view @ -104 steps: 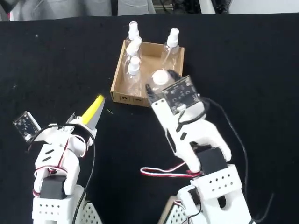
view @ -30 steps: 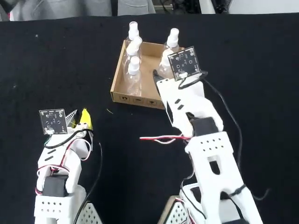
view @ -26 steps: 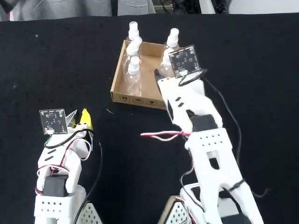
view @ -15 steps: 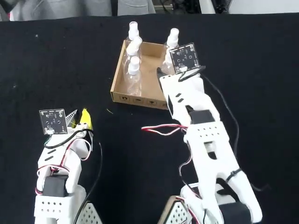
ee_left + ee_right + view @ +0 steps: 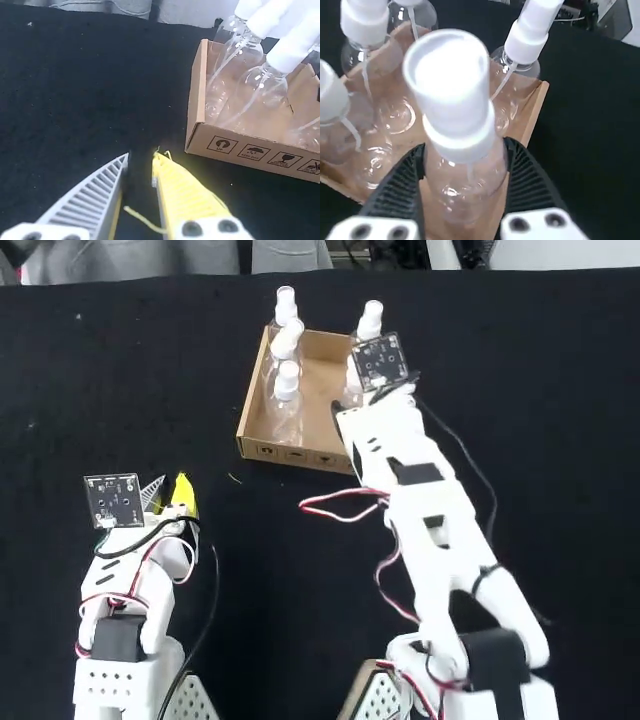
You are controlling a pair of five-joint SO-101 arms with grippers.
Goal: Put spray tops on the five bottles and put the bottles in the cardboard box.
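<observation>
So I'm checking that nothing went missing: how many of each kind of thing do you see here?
Spray bottles: 5, one in the right gripper
Cardboard box: 1
Grippers: 2, counting the left gripper
Total: 8

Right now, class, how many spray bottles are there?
5 bottles: three in a row in the cardboard box, one at its far corner, one bottle in the right gripper.

Robotics lab bench: black-draped table (image 5: 560, 360), white left arm (image 5: 130, 585), right arm (image 5: 432, 515), loose servo wires (image 5: 330, 503).
</observation>
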